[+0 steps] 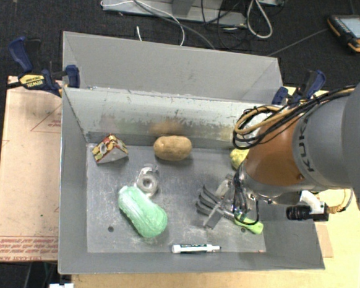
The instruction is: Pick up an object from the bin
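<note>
One brown oval potato (172, 148) lies in the grey metal bin (183, 184). Left of the potato: one printed wedge-shaped packet (110, 149). Below the potato: one clear ring (146, 181), one soft green oblong lump (142, 212), one white marker pen (195, 249).

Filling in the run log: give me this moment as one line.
pincer: down in bin, view's right half | nearby: white marker toward front wall, potato by back wall | held: nothing visible

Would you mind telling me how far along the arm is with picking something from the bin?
Early, I'd judge. The gripper is down in the bin, right of the middle, near its floor. I see nothing held by it. The potato, the green lump, the white marker and the printed packet all lie on the floor, so a grasp and lift are left.
</note>
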Tool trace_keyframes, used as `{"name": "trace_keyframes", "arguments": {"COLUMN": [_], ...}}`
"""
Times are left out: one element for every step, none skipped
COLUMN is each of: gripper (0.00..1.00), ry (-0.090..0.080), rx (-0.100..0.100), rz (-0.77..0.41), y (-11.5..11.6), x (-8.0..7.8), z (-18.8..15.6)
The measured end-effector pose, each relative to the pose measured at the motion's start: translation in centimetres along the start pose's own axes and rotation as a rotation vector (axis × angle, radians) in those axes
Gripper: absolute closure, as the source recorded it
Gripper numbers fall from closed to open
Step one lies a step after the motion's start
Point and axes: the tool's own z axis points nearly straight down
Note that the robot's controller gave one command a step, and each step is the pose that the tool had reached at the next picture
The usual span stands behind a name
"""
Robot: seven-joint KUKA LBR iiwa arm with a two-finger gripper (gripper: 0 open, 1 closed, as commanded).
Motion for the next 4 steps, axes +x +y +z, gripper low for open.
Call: {"name": "trace_keyframes", "arguments": {"gripper": [1.0, 1.0, 1.0, 1.0], "ry": [-0.013, -0.013, -0.014, -0.005], "rx": [-0.003, -0.003, -0.004, -0.001], "rz": [-0.049, -0.049, -0.05, -0.051], "y": [0.3, 0.3, 0.3, 0.2], "x": [-1.6, -1.6, -1.7, -1.4], "z": [-0.2, -0.2, -0.7, -3.1]}}
